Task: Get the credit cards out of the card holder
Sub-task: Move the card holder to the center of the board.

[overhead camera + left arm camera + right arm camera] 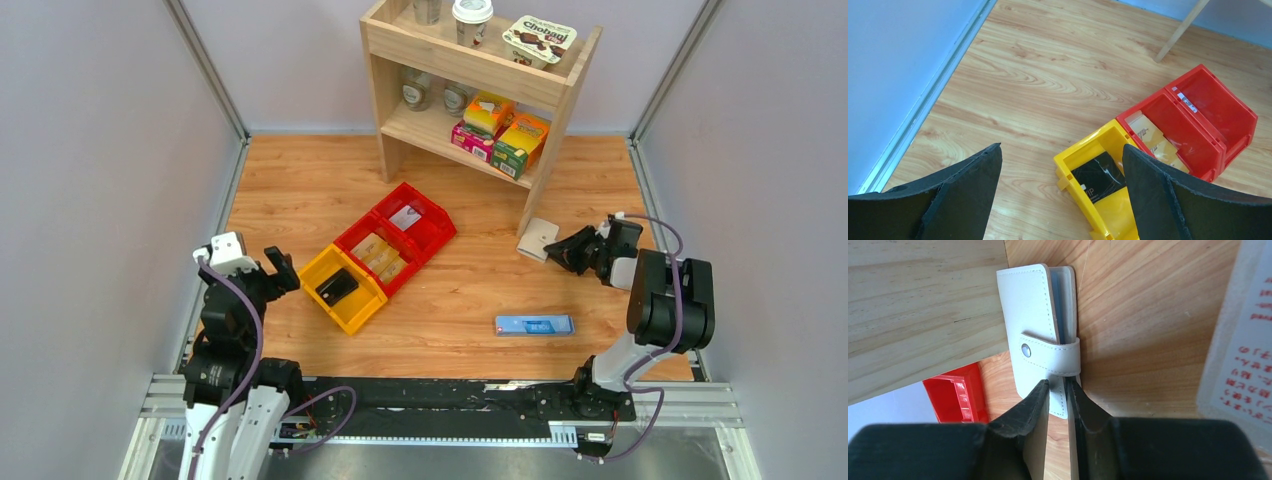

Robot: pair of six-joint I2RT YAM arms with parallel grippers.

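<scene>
**Card holder pinched at the shelf leg**

My right jaws are narrow, closed on the near edge of the card holder [1040, 330]. Its snap strap is fastened. The holder sits on the counter [460, 290], right against the foot of the wooden shelf [450, 58]. My left jaws are wide and hold nothing. They hang over the counter near the yellow bin [1110, 212], which has a black card [1098, 177] in it.

Matt leather-look card holder [1030, 310], wood-grain table [1143, 330]
</scene>
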